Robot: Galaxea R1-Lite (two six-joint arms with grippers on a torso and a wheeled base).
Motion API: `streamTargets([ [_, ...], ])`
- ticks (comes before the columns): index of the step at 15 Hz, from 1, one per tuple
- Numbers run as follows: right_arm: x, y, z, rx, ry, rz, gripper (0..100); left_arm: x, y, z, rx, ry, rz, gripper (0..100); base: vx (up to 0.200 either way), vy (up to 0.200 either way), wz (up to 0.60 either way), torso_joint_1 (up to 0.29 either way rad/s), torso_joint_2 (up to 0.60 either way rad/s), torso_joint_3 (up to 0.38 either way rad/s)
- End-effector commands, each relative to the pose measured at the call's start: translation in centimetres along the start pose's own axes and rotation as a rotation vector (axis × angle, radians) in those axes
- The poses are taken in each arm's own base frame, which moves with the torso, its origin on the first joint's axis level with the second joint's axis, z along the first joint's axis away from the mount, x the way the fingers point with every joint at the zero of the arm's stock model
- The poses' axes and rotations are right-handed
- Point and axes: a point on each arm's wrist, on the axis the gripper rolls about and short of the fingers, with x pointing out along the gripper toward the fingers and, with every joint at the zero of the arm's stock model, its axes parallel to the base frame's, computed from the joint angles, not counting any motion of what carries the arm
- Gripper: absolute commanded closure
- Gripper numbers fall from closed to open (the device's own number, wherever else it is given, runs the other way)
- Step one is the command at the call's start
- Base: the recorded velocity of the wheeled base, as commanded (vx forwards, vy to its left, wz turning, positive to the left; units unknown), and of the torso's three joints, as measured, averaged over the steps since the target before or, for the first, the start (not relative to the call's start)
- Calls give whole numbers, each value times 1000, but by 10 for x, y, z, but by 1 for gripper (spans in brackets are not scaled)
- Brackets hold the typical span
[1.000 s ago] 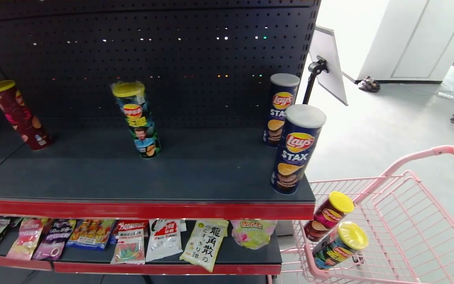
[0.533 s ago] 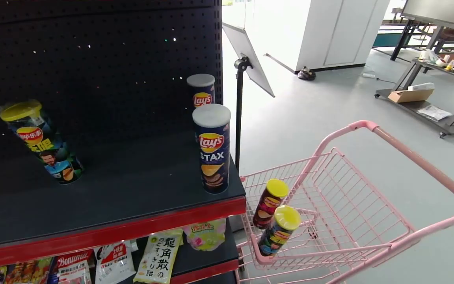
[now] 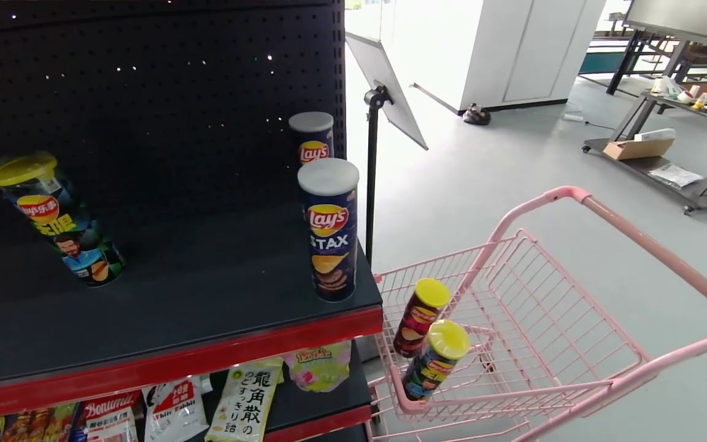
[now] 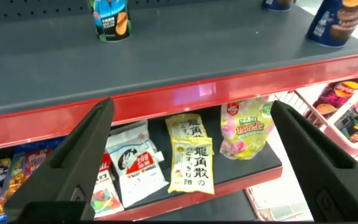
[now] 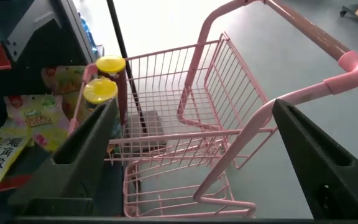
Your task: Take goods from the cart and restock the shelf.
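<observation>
2 yellow-lidded chip cans stand in the pink cart (image 3: 636, 239), leaning in the basket corner nearest the shelf: a dark red can (image 3: 420, 316) and, touching it on the near side, a multicoloured can (image 3: 436, 359). The cart's wire wall is just beside both. The cart is parked against the right end of the shelf (image 3: 175, 362), whose red front edge juts out just above and beside the cans. On the dark top board, a blue can (image 3: 329, 233) stands upright at the right front corner, close over the cart, with a 2nd blue can (image 3: 312, 138) behind it at the pegboard and a yellow-lidded can (image 3: 59, 221) well apart to the left. Snack bags (image 3: 246, 402) lie on the lower board. The right gripper (image 5: 197, 155) points toward the cart with its fingers spread wide and nothing between them. The left gripper (image 4: 191, 155), also spread wide and holding nothing, faces the shelf's red edge. A pole stand (image 3: 370, 184) carrying a tilted panel rises beside the shelf end, behind the cart, and a wheeled rack (image 3: 666, 159) stands far off on the floor.
</observation>
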Motion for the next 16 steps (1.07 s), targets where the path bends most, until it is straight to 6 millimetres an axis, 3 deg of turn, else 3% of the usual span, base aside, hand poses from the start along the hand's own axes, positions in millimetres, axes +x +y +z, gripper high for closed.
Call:
streamTargets([
  [1,0,0,0,0,1,0,0,0,0,0,0,2,0,0,0,0,0,-124,339,183],
  [16,0,0,0,-2,1,-3,0,0,0,0,0,2,1,0,0,0,0,-142,382,233],
])
